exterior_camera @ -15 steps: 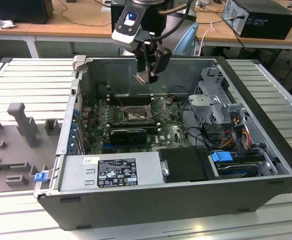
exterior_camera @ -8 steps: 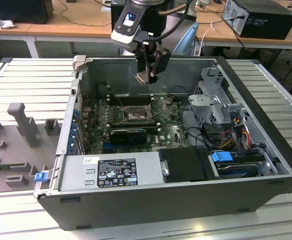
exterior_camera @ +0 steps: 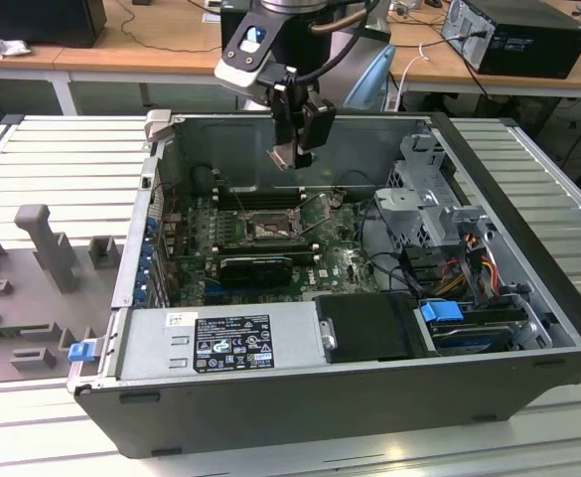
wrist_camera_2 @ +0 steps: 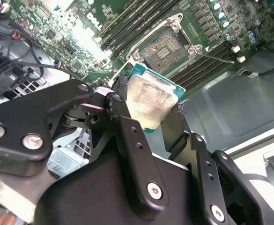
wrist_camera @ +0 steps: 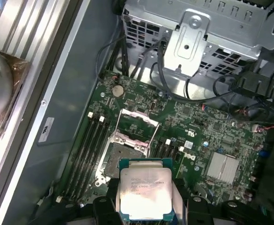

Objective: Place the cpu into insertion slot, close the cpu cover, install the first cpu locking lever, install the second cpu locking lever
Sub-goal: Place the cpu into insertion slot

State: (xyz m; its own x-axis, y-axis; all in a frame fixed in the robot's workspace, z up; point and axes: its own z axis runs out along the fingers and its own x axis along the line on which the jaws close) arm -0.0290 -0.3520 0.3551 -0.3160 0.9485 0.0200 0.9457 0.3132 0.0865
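My gripper (exterior_camera: pixel 295 156) hangs over the open computer case, above the motherboard, shut on the cpu (exterior_camera: pixel 288 156). In both wrist views the cpu (wrist_camera_2: pixel 151 101) (wrist_camera: pixel 145 190) shows its pale silver face with a green rim, pinched by its edges between the black fingers (wrist_camera_2: pixel 122 108). Under it lies the insertion slot (wrist_camera: pixel 120 158) (wrist_camera_2: pixel 165 49) (exterior_camera: pixel 270 229), a dark square with nothing in it. The cpu cover (wrist_camera: pixel 137 125) is swung open beside the slot. A thin wire lever (wrist_camera_2: pixel 216 56) sticks out past the slot.
Long black memory slots (wrist_camera: pixel 87 150) flank the socket. A black card (exterior_camera: pixel 255 266) lies across the board, the power supply (exterior_camera: pixel 220 343) fills the front and a metal drive cage (exterior_camera: pixel 424 199) with cables stands at the exterior view's right. Grey fixtures (exterior_camera: pixel 42 238) sit outside the case.
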